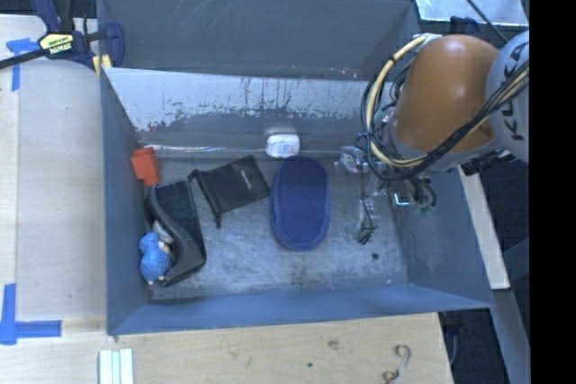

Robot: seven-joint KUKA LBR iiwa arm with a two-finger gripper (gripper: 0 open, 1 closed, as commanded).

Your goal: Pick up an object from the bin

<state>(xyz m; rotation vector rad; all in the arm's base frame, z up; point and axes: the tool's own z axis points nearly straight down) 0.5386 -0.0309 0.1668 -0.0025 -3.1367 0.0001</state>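
Observation:
My gripper [364, 225] hangs low over the right part of the bin floor, with bare floor beneath it. Just to its left lies a dark blue oval pad [300, 202], its long side running front to back. A small white capsule-shaped thing [282, 144] rests at the back wall, just above the pad. Nothing shows in the gripper.
Left of the pad lies a black folded wallet-like piece [232, 184]. Further left are an orange block [144, 165], a black curved strap or case [178, 227] and a light blue lump [155, 256] in the front left corner. The arm's orange cover and cables hang over the right wall.

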